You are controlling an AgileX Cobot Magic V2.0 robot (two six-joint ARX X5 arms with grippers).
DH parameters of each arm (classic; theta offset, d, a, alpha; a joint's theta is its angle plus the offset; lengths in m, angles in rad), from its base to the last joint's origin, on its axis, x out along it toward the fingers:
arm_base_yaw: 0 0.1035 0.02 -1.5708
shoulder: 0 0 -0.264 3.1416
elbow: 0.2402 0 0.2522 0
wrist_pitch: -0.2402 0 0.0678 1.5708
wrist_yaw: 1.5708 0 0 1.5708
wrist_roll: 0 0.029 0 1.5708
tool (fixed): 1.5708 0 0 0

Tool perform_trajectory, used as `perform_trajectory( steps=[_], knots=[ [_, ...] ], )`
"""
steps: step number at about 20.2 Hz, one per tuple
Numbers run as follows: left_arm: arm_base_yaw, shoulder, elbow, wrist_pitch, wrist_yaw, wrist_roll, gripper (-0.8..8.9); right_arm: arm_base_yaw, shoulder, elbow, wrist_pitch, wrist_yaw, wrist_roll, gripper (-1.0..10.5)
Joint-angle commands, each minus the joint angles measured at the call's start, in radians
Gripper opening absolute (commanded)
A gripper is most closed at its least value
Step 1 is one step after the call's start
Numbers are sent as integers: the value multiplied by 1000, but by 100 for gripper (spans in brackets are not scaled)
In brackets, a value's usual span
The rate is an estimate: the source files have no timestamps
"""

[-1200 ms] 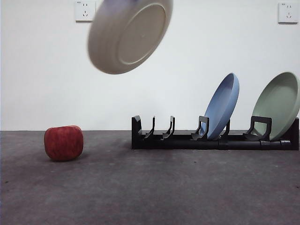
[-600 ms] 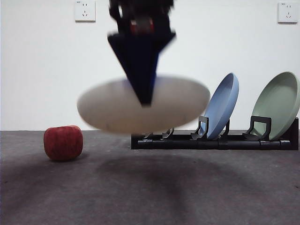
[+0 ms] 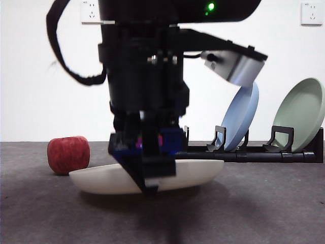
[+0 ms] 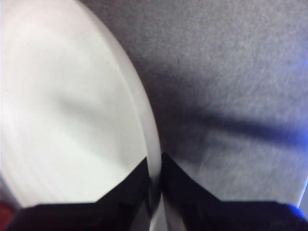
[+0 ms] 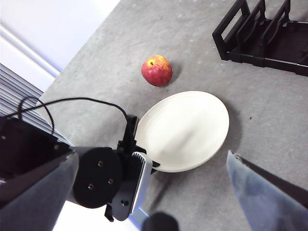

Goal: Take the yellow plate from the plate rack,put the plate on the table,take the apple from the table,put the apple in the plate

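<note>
The yellow plate (image 3: 193, 175) lay nearly flat and face up on the table (image 3: 264, 208), just beside the apple (image 3: 68, 154) and in front of the plate rack (image 3: 244, 152). The left gripper (image 3: 148, 187) was clamped on its near rim, hiding that edge. The right gripper (image 5: 154, 192) hovered above, jaws spread and holding nothing. No writing was legible.

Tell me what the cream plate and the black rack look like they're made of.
The large pale cream round plate, held at its rim by the left tool, looks like matte plastic or melamine, possibly ceramic: smooth, no glare. The long low black slotted plate rack looks like moulded plastic, with a dull, even sheen.
</note>
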State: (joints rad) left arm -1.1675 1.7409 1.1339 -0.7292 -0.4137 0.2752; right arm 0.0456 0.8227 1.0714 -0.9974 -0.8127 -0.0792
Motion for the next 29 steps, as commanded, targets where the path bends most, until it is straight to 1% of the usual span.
perform_trajectory(
  steps=[1,2,5,9,10,12,13,17,21,22,25,27,29],
  knots=[
    [-6,10,-27,35,33,-64,-6,1,0,4,5,-7,-11,536],
    [-8,10,-27,44,45,-72,-6,1,0,4,5,-7,-11,536],
    [-12,10,-27,49,130,-92,-7,1,0,4,5,-7,-11,536],
    [-12,14,-27,51,179,-103,10,1,0,4,2,-8,-11,536],
    [-12,14,-27,52,180,-115,69,1,0,4,1,-8,-11,536],
    [-10,14,-27,53,190,-117,270,1,0,4,1,-8,-11,536],
    [-9,14,-27,55,189,-118,313,1,0,4,1,-9,-10,536],
    [-7,13,-10,63,188,-148,315,1,0,4,0,-10,-10,536],
    [5,-32,71,-13,185,-198,315,1,0,4,1,-10,-10,536],
    [11,-64,87,-27,185,-206,315,1,0,4,2,-10,-10,536],
    [52,-216,112,-45,184,-271,315,1,2,4,6,-10,-10,536],
    [104,-353,112,-58,161,-339,314,3,9,4,17,-11,-2,536],
    [165,-497,112,-84,123,-408,313,32,21,4,49,-26,4,536]
  ],
)
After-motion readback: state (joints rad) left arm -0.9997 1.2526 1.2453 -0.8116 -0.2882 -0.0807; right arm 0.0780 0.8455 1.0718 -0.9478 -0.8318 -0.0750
